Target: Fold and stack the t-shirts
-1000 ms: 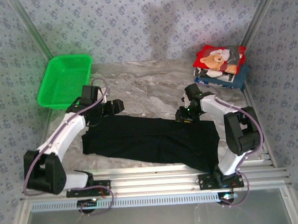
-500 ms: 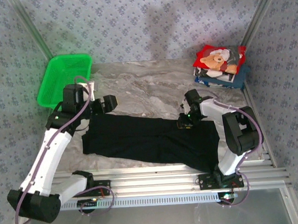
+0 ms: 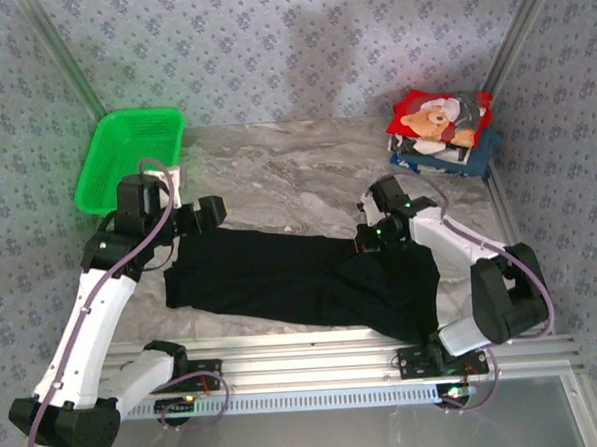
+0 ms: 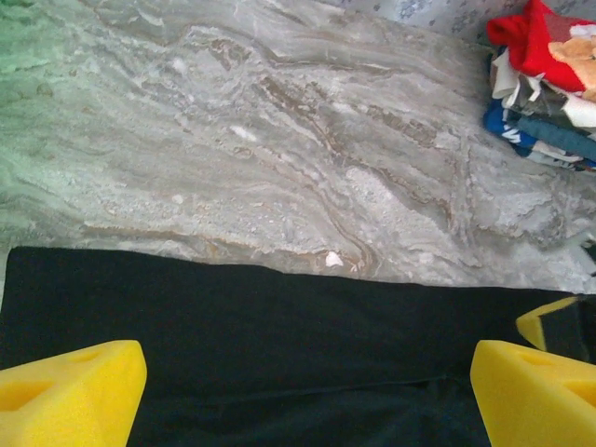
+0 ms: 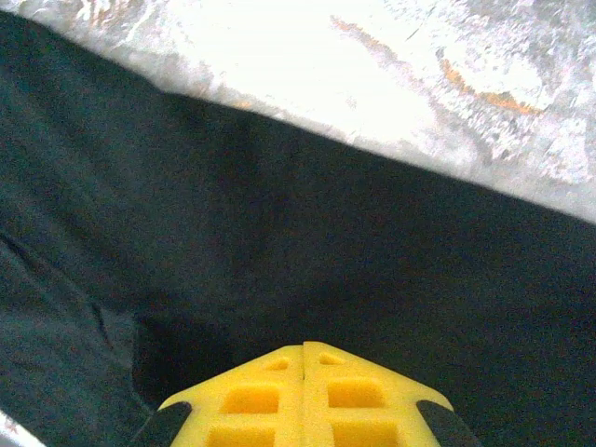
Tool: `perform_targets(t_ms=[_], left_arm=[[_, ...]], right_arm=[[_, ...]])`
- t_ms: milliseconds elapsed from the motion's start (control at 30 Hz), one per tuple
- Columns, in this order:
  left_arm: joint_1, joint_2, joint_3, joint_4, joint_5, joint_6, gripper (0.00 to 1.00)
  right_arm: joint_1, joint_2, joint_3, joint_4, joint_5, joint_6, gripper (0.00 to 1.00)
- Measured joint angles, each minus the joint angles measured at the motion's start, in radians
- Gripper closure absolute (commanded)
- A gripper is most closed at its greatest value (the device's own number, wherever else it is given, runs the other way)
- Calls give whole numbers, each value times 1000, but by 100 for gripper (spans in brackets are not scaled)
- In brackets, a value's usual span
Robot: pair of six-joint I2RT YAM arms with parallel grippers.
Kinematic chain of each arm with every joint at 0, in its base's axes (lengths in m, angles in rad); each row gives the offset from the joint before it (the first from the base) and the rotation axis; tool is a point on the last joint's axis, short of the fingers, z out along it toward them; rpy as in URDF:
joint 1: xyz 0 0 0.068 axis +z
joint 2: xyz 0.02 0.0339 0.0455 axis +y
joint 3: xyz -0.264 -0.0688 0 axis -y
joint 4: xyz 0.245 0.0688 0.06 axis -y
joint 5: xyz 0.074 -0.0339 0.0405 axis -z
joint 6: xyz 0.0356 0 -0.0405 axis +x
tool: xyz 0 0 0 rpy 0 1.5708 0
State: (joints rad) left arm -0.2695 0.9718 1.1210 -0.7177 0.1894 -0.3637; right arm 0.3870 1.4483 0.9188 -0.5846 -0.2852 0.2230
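The black t-shirt [image 3: 301, 278] lies spread flat across the front of the marble table [image 3: 296, 174]. My left gripper [image 3: 204, 212] hovers open over the shirt's far left edge. In the left wrist view its yellow fingers [image 4: 70, 391] stand wide apart above the black t-shirt [image 4: 279, 345]. My right gripper [image 3: 372, 237] sits on the shirt's far right part. In the right wrist view that gripper [image 5: 304, 346] is shut, its pads flush together with the tips pressed into the black t-shirt [image 5: 307, 242]. The folded t-shirts [image 3: 442, 131], topped by the red teddy-bear one, are stacked at the back right.
A green mesh basket [image 3: 130, 157] stands at the back left, close to the left arm's wrist. Bare marble stretches between the basket and the folded stack [image 4: 545, 74]. Patterned walls close the sides and back; an aluminium rail [image 3: 315, 353] runs along the front.
The left arm drew back and leftward while its gripper opened wider. The right gripper closed onto the black t-shirt, and the cloth beside it has wrinkled slightly.
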Motion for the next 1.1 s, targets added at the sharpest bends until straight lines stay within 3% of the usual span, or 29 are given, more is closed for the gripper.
perform_targets(t_ms=[200, 367, 467, 533, 700, 833, 1033, 1100], left_arm=[[0, 19, -53, 14, 0, -2, 10], [0, 63, -85, 55, -4, -3, 10], [0, 102, -108, 84, -11, -3, 10], [0, 132, -124, 103, -15, -3, 10], [-8, 224, -150, 156, -19, -3, 10], [-46, 314, -149, 205, -22, 1, 10], [-80, 494, -96, 229, -12, 19, 14], [-79, 583, -42, 221, -10, 23, 16]], right_arm=[[101, -74, -50, -28, -15, 26, 97], [254, -132, -87, -12, -58, 125, 94], [355, -132, -113, 14, -68, 220, 88], [415, -130, -125, 32, -72, 289, 71], [519, -113, -109, 30, -80, 393, 56], [492, -159, -63, -32, -61, 431, 49], [208, -280, -71, -196, 111, 570, 57], [158, -291, -121, -221, 150, 621, 59]])
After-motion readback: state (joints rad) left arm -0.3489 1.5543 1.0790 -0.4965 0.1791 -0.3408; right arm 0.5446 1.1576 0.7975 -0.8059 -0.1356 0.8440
